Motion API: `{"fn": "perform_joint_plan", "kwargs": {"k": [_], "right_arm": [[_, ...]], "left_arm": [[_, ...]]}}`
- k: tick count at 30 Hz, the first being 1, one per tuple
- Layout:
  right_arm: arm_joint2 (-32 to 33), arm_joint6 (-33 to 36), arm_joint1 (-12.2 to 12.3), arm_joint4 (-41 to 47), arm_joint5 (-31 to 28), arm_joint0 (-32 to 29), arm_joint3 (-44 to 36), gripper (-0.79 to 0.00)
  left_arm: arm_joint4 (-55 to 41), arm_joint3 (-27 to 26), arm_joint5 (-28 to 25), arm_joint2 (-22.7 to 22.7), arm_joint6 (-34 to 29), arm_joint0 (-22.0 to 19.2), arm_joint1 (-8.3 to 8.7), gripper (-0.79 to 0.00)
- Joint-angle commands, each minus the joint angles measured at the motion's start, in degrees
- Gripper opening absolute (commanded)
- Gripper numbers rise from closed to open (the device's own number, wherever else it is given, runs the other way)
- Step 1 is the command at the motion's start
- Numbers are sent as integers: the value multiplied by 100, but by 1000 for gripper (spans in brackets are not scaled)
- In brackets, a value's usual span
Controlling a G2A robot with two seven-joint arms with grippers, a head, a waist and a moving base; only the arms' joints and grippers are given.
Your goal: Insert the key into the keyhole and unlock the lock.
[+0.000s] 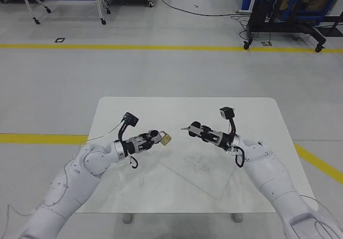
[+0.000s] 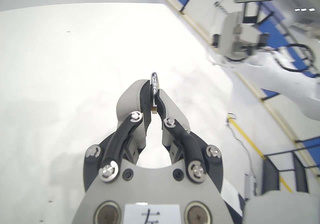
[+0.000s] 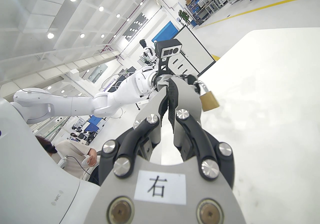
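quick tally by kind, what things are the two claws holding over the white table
brass padlock with silver shackle: 1
small silver metal key: 1
total: 2

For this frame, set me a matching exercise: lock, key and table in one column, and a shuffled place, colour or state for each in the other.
Column 1
1. lock
2. key
3. table

Column 2
A. white, below both arms
B. brass-coloured, gripped by its shackle in the left claw, off the table
C. small, sticking out of the right claw, apart from the lock

Pairs: 1-B, 2-C, 3-A
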Motion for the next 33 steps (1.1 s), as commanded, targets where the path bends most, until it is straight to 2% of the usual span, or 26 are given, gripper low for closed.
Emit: {"fn": "perform_joint_plan", "kwargs": {"k": [1,8,15,18,21,24,30,33], "right_arm": [[0,0,0,0,0,0,0,-785],[0,0,0,0,0,0,0,-785],[0,0,0,0,0,0,0,-785],[0,0,0,0,0,0,0,-785],[55,-333,3,-40,156,-98,-171,-785],[162,-1003,-12,-240,404,-177,-273,-785],[-19,-1900,-128,-794,859,-137,-515,-785],[-154,-2115,-180,-1094,1047,-79,-614,-785]], "left_arm": [[-411,46,-295,-59,-334,9,28,-785],[-1269,315,-382,-53,-493,26,-15,-785],[-3506,1093,-387,260,-1018,-227,-268,-785],[-4552,1465,-472,401,-1496,-379,-414,-785],[-5287,1779,-729,540,-2044,-512,-558,-785],[-5865,2017,-970,652,-2526,-604,-690,-785],[-5883,2064,-1048,876,-2449,-694,-840,-785],[-5873,2062,-1025,943,-2472,-719,-868,-785]]}}
